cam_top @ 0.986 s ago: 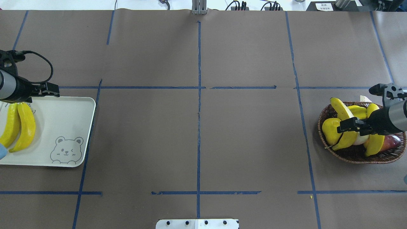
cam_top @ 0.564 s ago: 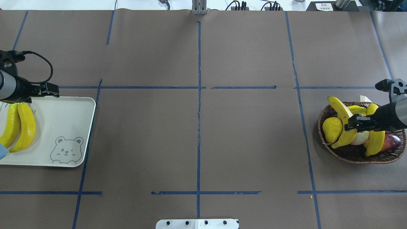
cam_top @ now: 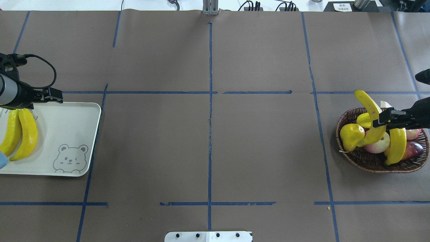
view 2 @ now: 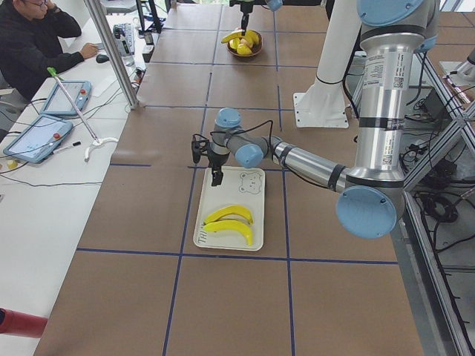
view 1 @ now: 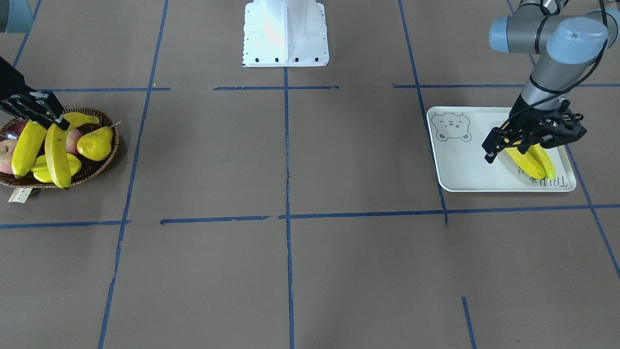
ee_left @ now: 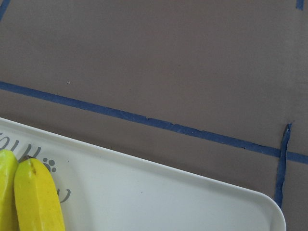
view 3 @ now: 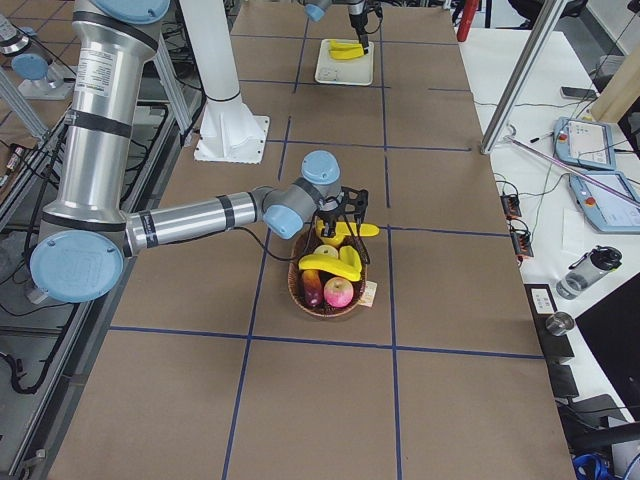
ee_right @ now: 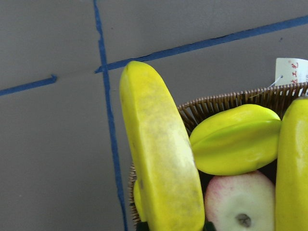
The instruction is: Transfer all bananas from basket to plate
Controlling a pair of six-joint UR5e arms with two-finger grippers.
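Right jaws clamp 1 banana (cam_top: pixel 369 105) over basket (cam_top: pixel 369 163); 2 bananas (cam_top: pixel 28 134) on plate (cam_top: pixel 67 124).

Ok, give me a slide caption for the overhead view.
Right gripper holds a banana over the basket; two bananas lie on the plate, one more waits in the basket.

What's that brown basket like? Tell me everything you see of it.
The basket is a shallow oval of dark-brown woven wicker, with a paper tag at its rim. It sits flat on the brown table cover at the robot's right. Inside lie a pear, a starfruit, apples and a banana; the right gripper holds another banana over it.
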